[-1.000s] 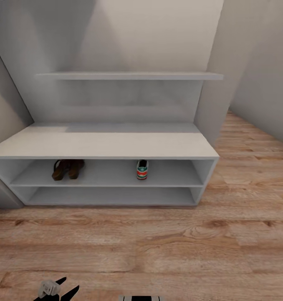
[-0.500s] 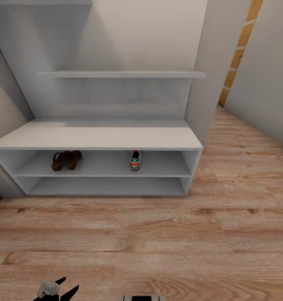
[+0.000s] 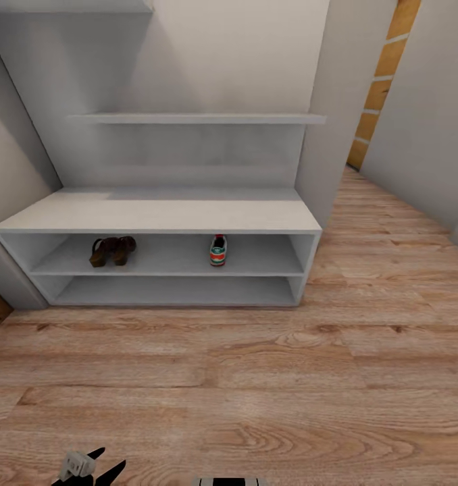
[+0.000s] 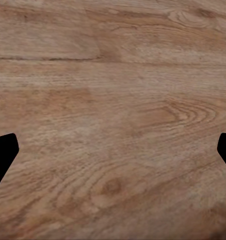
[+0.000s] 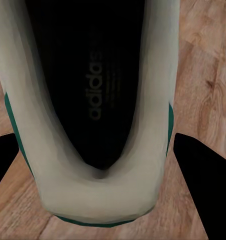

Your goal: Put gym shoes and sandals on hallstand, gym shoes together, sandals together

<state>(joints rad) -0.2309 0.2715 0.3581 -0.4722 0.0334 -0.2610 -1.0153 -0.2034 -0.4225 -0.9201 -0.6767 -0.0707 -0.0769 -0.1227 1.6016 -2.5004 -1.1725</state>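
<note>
The rack (image 3: 158, 214), a low pale-grey bench with two open shelf rows, stands against the wall across the wood floor (image 3: 256, 378). On its upper shelf row the two sandals (image 3: 112, 250) sit side by side toward the left, touching or nearly so, heels out. One gym shoe (image 3: 217, 250) stands on the same shelf right of centre, well apart from the sandals, its red-and-green heel facing out. A long wall shelf (image 3: 198, 119) hangs above the bench, and part of another shows at the upper left. To the right the corridor runs on past a grey wall toward an orange-brown door. At the bottom edge of the head view the left gripper (image 3: 90, 468) shows as two dark fingertips with a pale block behind them; in the left wrist view its fingers (image 4: 3, 152) sit far apart at the frame's edges with only floor planks between them, so the jaws are spread and hold nothing. In the right wrist view the second gym shoe (image 5: 95, 110) lies between the right gripper's fingers (image 5: 200, 172), seen from above its dark opening with a printed insole, white rim and green trim; the jaws flank its heel end, though whether they press on it I cannot tell.
</note>
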